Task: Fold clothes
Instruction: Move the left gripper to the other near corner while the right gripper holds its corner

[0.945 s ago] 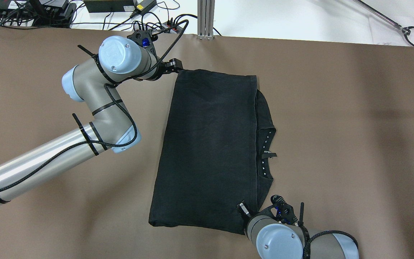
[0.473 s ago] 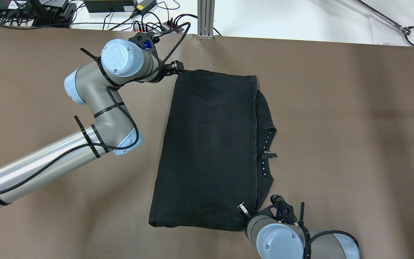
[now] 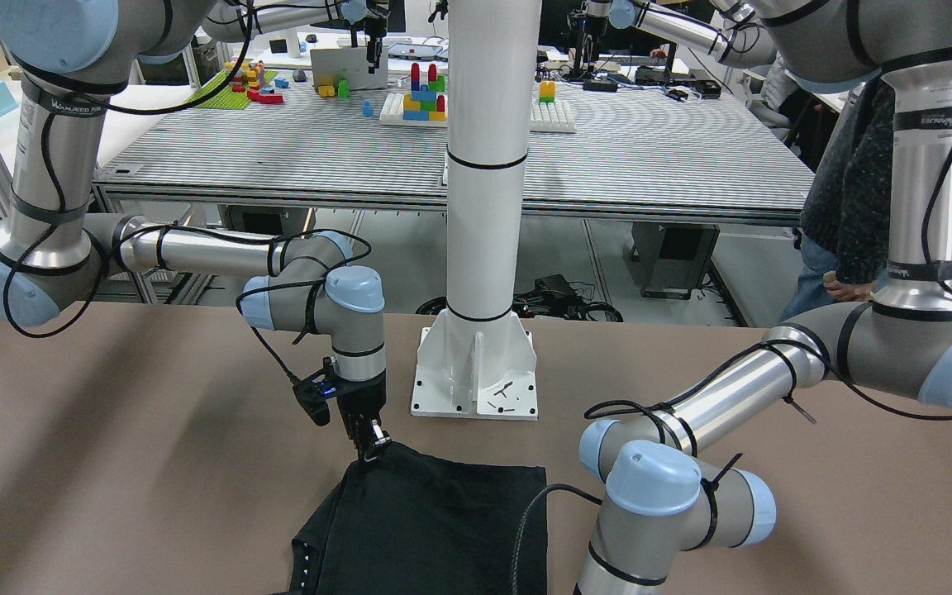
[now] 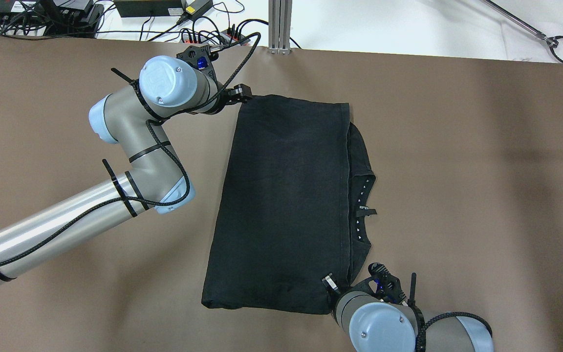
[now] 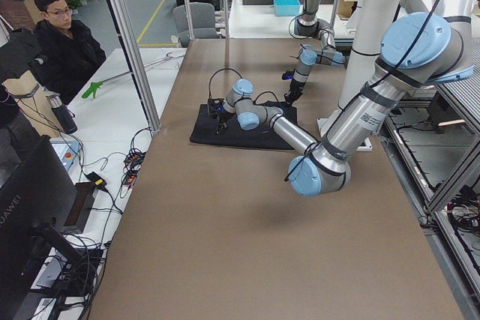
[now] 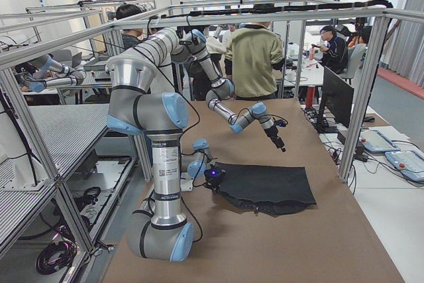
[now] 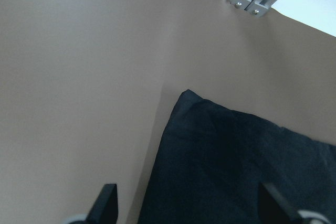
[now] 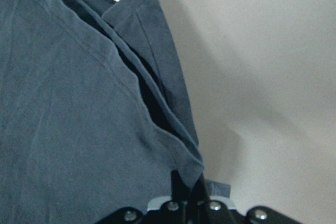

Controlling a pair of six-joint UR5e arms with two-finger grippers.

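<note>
Left gripper has shifted slightly, jaws open beside the black T-shirt; right gripper jaws now pinch its hem. Fold seems laid.

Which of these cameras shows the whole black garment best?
The overhead view: the whole black garment shows, lying flat. The front view crops it, the side views make it small, and the wrist cameras catch only corners.

We see a robotics lab: aluminium frames, further robot arms, benches with toy blocks, operators
</note>
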